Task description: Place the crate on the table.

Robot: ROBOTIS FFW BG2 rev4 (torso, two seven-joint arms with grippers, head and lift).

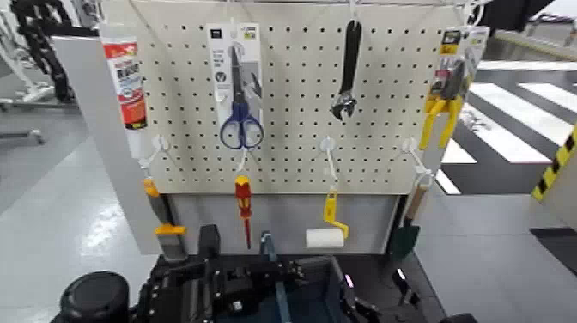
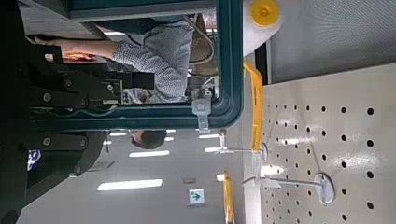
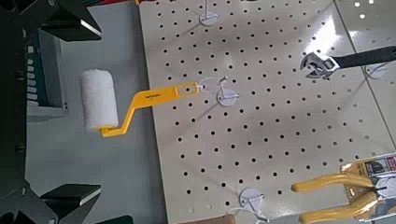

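Observation:
The dark blue-grey crate [image 1: 300,296] hangs at the bottom edge of the head view, between my two arms, with its thin bluish handle bar [image 1: 270,251] sticking up. It is in front of the table's cream pegboard back panel [image 1: 292,94]; the tabletop itself is partly hidden behind the crate and arms. My left gripper [image 1: 215,292] is shut on the crate's left side; in the left wrist view its black fingers [image 2: 89,93] sit against the teal crate rim [image 2: 224,65]. My right gripper [image 3: 77,110] stands open beside the crate's ribbed wall [image 3: 42,79].
Tools hang on the pegboard: scissors [image 1: 240,103], a wrench [image 1: 347,77], yellow pliers [image 1: 445,107], a red screwdriver [image 1: 244,202] and a yellow-handled paint roller [image 1: 326,234]. A grey side panel [image 1: 94,146] stands at the left. A person in a patterned shirt [image 2: 163,61] shows through the crate.

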